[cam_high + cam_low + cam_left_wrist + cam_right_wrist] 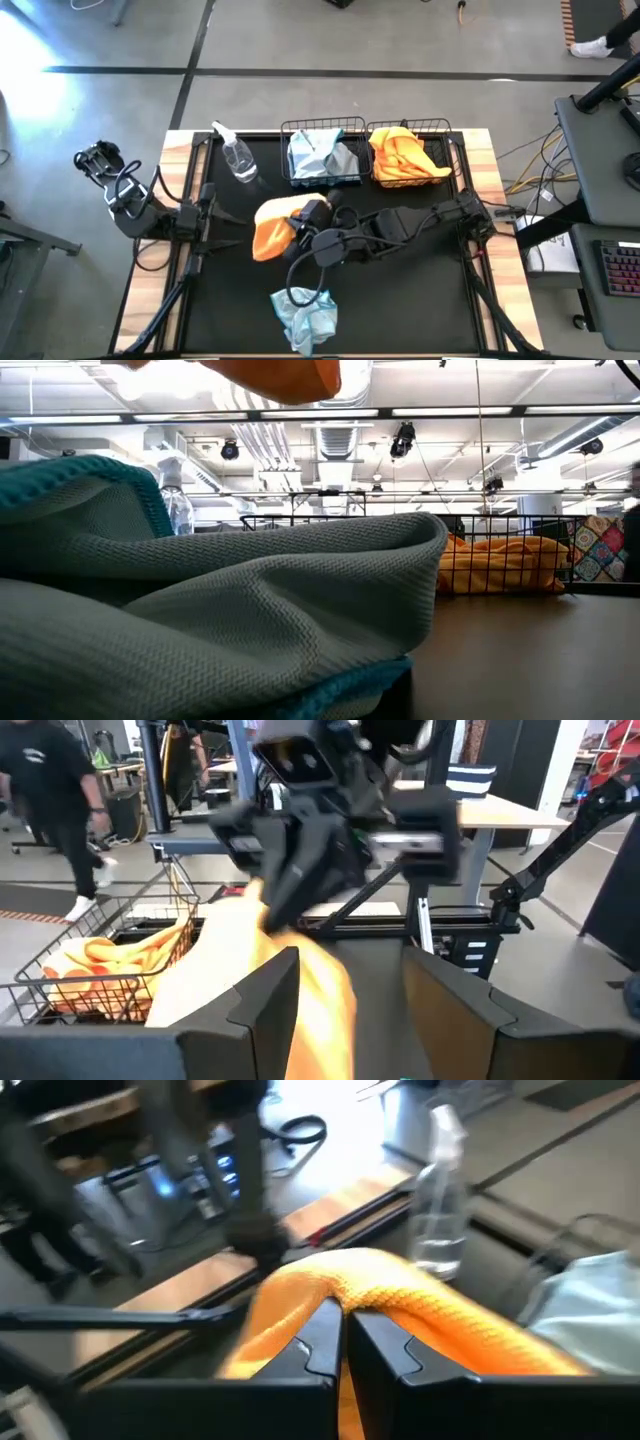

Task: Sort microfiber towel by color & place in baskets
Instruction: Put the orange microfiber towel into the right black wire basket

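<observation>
At frame centre, the right gripper (300,215) clamps its fingers on a bright orange microfiber towel (270,228); the left gripper's (350,995) fingers look apart.

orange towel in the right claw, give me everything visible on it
The orange towel is a bright orange, waffle-textured cloth, pinched at a fold by the shut right claw and draped down both sides. In the high view it hangs crumpled above the black mat, left of centre, in front of the baskets, near the spray bottle.
</observation>
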Robot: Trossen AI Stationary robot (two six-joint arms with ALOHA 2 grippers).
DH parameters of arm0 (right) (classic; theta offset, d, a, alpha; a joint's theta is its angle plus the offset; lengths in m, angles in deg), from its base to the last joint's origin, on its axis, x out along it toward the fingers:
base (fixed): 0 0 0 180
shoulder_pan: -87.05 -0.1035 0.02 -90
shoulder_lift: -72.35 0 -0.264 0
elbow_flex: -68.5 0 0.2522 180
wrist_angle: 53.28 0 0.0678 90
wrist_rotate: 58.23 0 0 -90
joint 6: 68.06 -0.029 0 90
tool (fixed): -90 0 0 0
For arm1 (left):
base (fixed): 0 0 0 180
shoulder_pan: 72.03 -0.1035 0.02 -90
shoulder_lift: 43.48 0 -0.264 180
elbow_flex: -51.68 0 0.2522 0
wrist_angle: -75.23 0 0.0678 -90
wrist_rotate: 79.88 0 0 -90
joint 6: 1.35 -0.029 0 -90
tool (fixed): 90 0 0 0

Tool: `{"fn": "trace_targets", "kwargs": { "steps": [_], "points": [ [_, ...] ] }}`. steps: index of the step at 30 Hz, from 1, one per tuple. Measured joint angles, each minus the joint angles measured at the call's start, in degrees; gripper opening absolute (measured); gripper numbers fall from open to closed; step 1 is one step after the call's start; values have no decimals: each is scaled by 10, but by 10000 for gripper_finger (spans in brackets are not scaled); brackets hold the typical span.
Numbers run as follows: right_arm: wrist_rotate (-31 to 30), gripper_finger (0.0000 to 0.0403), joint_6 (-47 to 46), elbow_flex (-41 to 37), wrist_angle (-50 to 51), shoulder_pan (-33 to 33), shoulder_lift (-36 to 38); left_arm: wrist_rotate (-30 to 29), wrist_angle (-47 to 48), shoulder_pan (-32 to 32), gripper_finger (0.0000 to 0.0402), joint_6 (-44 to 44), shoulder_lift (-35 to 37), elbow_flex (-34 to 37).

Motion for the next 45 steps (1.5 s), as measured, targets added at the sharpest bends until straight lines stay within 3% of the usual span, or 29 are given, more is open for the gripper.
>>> {"fn": "trace_targets", "kwargs": {
  "steps": [8,22,30,45],
  "points": [
    [-69,9,1,0,73,11,41,0,0,3,165,2,0,0],
    [-143,9,60,0,82,15,99,-1,-65,3,165,-48,0,0],
    [-217,9,58,0,168,39,100,-1,-91,3,165,-57,0,0],
    [-218,9,34,0,285,150,107,-2,-91,3,165,-75,0,0]
  ]
}}
